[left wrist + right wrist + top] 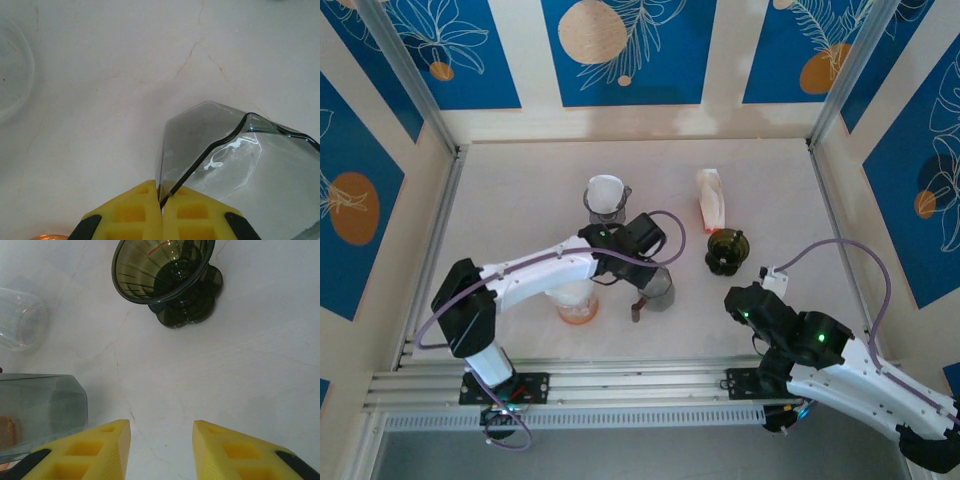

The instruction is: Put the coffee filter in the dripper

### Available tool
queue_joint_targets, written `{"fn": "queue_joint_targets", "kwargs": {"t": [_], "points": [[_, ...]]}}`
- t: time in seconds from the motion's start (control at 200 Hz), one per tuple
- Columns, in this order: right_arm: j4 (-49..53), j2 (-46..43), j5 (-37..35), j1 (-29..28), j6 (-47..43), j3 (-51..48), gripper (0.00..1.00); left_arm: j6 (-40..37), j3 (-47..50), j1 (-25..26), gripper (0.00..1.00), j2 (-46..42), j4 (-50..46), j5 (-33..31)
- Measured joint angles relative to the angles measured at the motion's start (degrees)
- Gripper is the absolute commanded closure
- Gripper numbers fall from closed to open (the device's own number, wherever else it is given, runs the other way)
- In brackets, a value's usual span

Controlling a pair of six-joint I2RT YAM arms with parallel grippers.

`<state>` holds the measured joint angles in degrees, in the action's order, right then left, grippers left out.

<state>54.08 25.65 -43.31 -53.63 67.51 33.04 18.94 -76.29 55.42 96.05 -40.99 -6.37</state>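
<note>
1. Top external view shows the coffee filter (pixel 711 197) lying on the tabletop (pixel 520 180) towards the far side. It is just beyond the dark green dripper (pixel 726 250), not touching it, and nothing holds it.
2. The dripper stands upright, mouth up and seemingly empty, ahead of the right hand (pixel 161 430), whose fingers are spread with nothing between them.
3. The left hand (pixel 161 202) is pressed together, pinching the rim of a grey glass cup (pixel 240 165) near the dripper's left.
4. Thin paper lying flat is likely hard to pinch, so fingers may slide over it or crumple it.
5. Reaching past the dripper, the right arm could tip it, and the held cup crowds that side.
</note>
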Motion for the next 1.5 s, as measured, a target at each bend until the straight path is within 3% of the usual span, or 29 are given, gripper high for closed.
{"fn": "queue_joint_targets", "kwargs": {"t": [0.9, 1.055, 1.335, 1.5], "points": [[-0.5, 0.0, 0.0, 0.0, 0.8, -0.4, 0.59, 0.2, 1.0, 0.0, 0.88, 2.8, 1.8, 2.4], [-0.5, 0.0, 0.0, 0.0, 1.2, -1.0, 0.59, 0.2, 1.0, 0.0, 0.81, 2.8, 2.2, 3.0], [-0.5, 0.0, 0.0, 0.0, 1.2, -1.0, 0.58, 0.4, 1.0, 0.0, 0.53, 2.8, 3.2, 3.4], [-0.5, 0.0, 0.1, 0.0, 1.2, -1.0, 0.56, 0.6, 0.9, 0.0, 0.47, 2.3, 3.2, 3.4]]}}
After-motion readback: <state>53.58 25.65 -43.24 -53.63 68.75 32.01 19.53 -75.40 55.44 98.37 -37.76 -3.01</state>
